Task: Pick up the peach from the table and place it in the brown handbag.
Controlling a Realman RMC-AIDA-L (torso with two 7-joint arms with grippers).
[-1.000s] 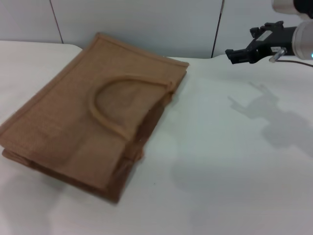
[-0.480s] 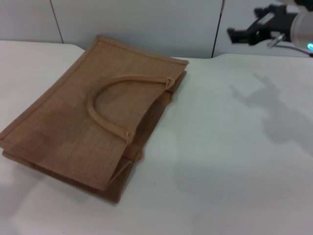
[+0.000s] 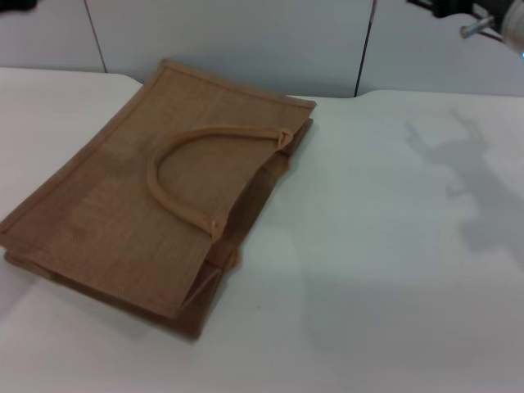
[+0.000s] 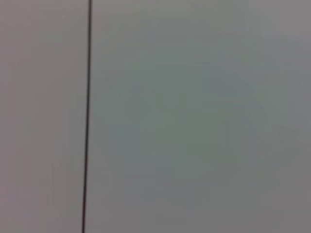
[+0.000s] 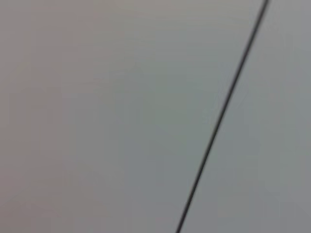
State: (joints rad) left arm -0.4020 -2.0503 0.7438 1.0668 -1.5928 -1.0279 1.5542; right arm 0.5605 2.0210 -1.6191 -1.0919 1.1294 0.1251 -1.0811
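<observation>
Peach isn't visible; brown handbag [image 3: 155, 213] lies flat mid-left on the table [image 3: 385, 270], right gripper [image 3: 475, 12] barely showing upper right, can't tell its grip, so dropping fruit could miss that squashed opening.

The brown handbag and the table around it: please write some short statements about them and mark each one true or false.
1. The brown handbag lies flat on the table. True.
2. A peach sits on the table beside the bag. False: no peach shows in any view.
3. One arched handle rests on top of the bag. True.
4. The right gripper holds the bag's handle. False: only a bit of the right arm shows at the head view's top right corner, away from the bag.
5. The bag stands upright with its mouth up. False: it lies on its side.
</observation>
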